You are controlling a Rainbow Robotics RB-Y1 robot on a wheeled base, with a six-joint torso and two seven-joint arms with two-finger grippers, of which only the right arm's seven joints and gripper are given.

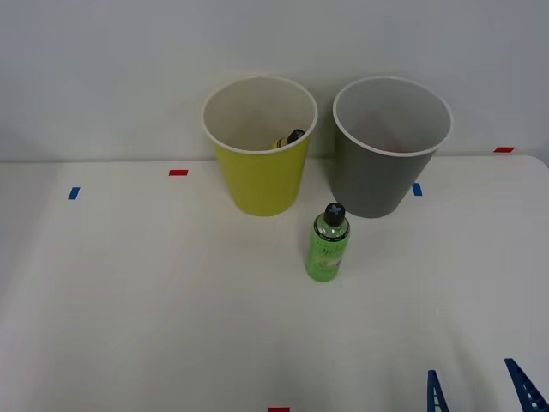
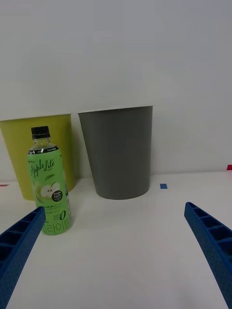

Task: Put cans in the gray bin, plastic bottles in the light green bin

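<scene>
Apple Lite bottle (image 2: pixel 50 181) stands upright; from above, an amber bottle (image 1: pixel 290 139) lies inside the light green bin (image 1: pixel 260 180); end effector (image 2: pixel 116 251) fingers apart.

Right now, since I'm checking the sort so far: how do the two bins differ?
The light green bin is lime yellow-green; the gray bin is gray. The light green bin stands on the robot's left, the gray bin on its right. The light green bin holds a black-capped bottle; nothing is visible inside the gray bin. Both are round, tapered, white inside, upright and about the same size, behind the standing green bottle.
</scene>
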